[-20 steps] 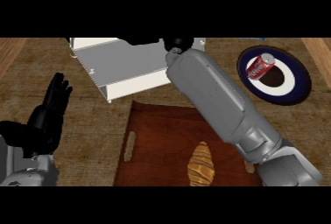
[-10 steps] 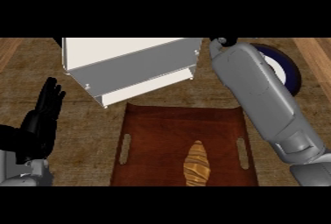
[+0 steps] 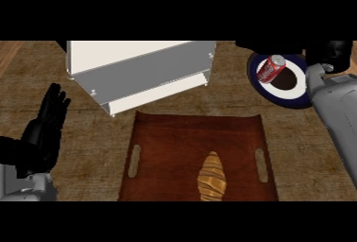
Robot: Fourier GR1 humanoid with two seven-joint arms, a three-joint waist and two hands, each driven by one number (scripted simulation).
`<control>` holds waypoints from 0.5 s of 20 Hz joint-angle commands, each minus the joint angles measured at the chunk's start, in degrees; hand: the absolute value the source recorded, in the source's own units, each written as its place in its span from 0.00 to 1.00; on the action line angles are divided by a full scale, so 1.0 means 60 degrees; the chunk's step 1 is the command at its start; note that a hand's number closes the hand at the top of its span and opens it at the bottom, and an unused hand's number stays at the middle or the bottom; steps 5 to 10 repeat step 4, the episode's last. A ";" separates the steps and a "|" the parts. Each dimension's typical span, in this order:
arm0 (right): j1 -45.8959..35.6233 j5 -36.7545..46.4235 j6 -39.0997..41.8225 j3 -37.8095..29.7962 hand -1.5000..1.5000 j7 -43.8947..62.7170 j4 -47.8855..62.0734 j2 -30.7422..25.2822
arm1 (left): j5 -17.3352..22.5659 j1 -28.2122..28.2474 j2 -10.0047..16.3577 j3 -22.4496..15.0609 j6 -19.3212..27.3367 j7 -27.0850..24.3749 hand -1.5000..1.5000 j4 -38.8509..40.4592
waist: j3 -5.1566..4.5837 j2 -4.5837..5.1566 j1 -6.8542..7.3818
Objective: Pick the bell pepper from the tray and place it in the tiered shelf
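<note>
Counter [image 3: 97, 137] surface: brown wood grain with a mottled finish, filling most of the view; a strip of smoother, lighter wood shows beyond it at the far left.

Tray [image 3: 195, 137]: dark brown, rectangular, flat on the counter at lower centre, with a slot handle in each long side. One item lies on it, a golden-brown ridged bread loaf [image 3: 212, 178] at the tray's near end, lengthwise and touching the tray floor.

Bell pepper: not seen on the tray or anywhere else in view, so its position cannot be determined.

Shelf [image 3: 140, 66]: white, tiered, standing just beyond the tray's far-left corner, turned at a slant to the tray's edges.

Plate [image 3: 282, 100]: round, dark blue rim, white ring around a dark brown centre, beyond the tray's far-right corner and apart from it. A red can [image 3: 271, 69] stands upright on the plate. It has pale markings that are too small to read. No other writing is visible.

Left hand [image 3: 43, 127]: black, left of the tray and well apart from it, at rest with fingers straight, together and pointing up, touching nothing.

Right hand [image 3: 336, 49]: black, beyond the tray's far-right corner and just right of the plate, largely in shadow. Whether it holds anything cannot be told. Its grey forearm [image 3: 338, 113] runs down the view's right edge, right of the tray.
</note>
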 commanded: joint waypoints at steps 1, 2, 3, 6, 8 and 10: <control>0.1158 -0.0299 0.0802 -0.0589 0.00 0.0398 -0.1692 -0.0757 | 0.0164 0.0112 0.0081 0.0119 -0.0215 0.0196 0.50 -0.0262 | -0.0003 0.0035 0.0124; 0.1543 -0.0597 0.1056 -0.0880 0.00 -0.0400 -0.1624 -0.0833 | -0.0091 0.0039 -0.0228 -0.0064 -0.0084 -0.0628 0.50 0.0435 | -0.0003 0.0056 0.0118; 0.1815 -0.0666 0.0996 -0.1074 0.00 -0.0197 -0.2013 -0.0711 | -0.0165 -0.0006 -0.0129 -0.0130 -0.0015 0.0157 0.50 -0.0165 | -0.0001 0.0049 0.0144; 0.2093 -0.0768 0.1170 -0.1091 0.00 -0.0162 -0.2541 -0.0759 | 0.0116 -0.0140 0.0093 0.0220 -0.0341 -0.0219 0.50 0.0417 | -0.0004 0.0051 0.0122; 0.2093 -0.0768 0.1170 -0.1091 0.00 -0.0162 -0.2541 -0.0759 | 0.0116 -0.0140 0.0093 0.0220 -0.0341 -0.0219 0.50 0.0417 | -0.0004 0.0051 0.0122; 0.2093 -0.0768 0.1170 -0.1091 0.00 -0.0162 -0.2541 -0.0759 | 0.0116 -0.0140 0.0093 0.0220 -0.0341 -0.0219 0.50 0.0417 | -0.0004 0.0051 0.0122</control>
